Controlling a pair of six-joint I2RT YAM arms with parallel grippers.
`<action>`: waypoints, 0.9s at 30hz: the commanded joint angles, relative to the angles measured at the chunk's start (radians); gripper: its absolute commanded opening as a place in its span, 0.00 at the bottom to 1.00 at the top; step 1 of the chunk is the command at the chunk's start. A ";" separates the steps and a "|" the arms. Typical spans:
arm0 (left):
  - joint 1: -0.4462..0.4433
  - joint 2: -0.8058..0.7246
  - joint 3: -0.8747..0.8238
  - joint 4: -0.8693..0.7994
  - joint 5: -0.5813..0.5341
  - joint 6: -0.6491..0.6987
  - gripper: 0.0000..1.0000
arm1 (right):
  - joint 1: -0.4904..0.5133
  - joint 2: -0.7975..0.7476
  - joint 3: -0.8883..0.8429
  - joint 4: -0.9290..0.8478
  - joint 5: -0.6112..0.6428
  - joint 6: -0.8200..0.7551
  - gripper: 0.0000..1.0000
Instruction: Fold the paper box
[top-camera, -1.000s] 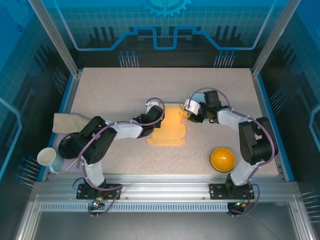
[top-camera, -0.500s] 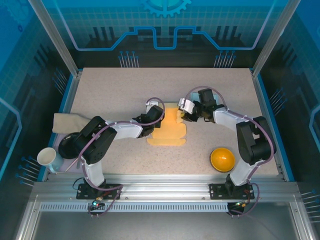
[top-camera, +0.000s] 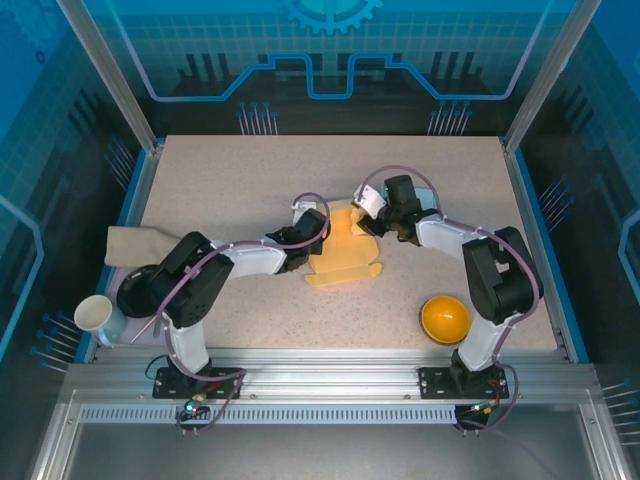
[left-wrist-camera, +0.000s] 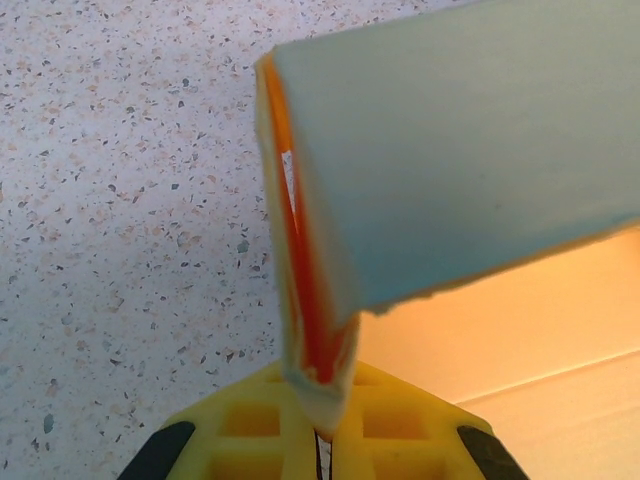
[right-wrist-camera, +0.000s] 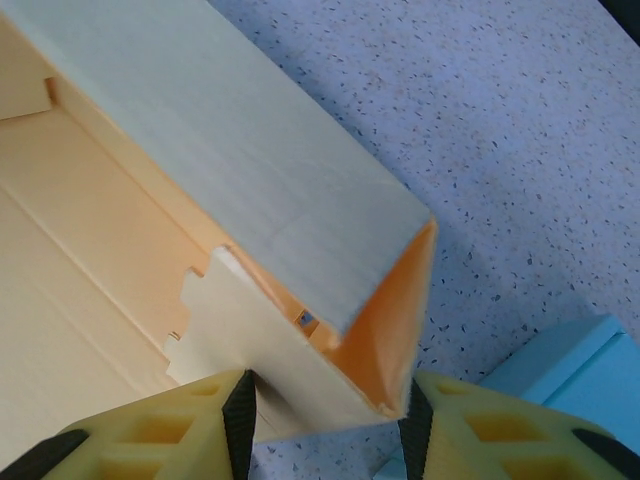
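Observation:
The yellow paper box (top-camera: 345, 262) lies partly folded at the table's middle, between my two arms. My left gripper (top-camera: 318, 240) is at its left far edge. In the left wrist view that gripper (left-wrist-camera: 325, 445) is shut on a thin doubled flap of the paper box (left-wrist-camera: 450, 150), which stands up from the jaws. My right gripper (top-camera: 362, 222) is at the box's far right corner. In the right wrist view a raised, folded corner of the paper box (right-wrist-camera: 250, 170) sits between the fingers of that gripper (right-wrist-camera: 327, 425), touching both black pads (right-wrist-camera: 240, 420).
An orange bowl (top-camera: 444, 318) sits near the front right. At the left edge are a beige cloth (top-camera: 135, 245), a dark round dish (top-camera: 140, 290) and a white cup (top-camera: 93, 316). Speckled table (top-camera: 240, 180) stretches behind the box.
My right gripper has moved left and slightly away with the box's right corner, raising that side. The box has shifted and turned a little. The left gripper has stayed shut on its flap.

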 joint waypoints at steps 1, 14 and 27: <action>-0.001 0.057 -0.005 -0.159 0.060 -0.011 0.00 | 0.051 0.050 0.042 0.030 0.164 0.046 0.44; -0.004 0.059 0.017 -0.180 0.067 -0.017 0.00 | 0.092 0.076 0.101 -0.021 0.351 0.094 0.38; -0.004 0.060 0.066 -0.274 0.040 -0.057 0.00 | 0.182 0.188 0.179 -0.158 0.942 0.256 0.35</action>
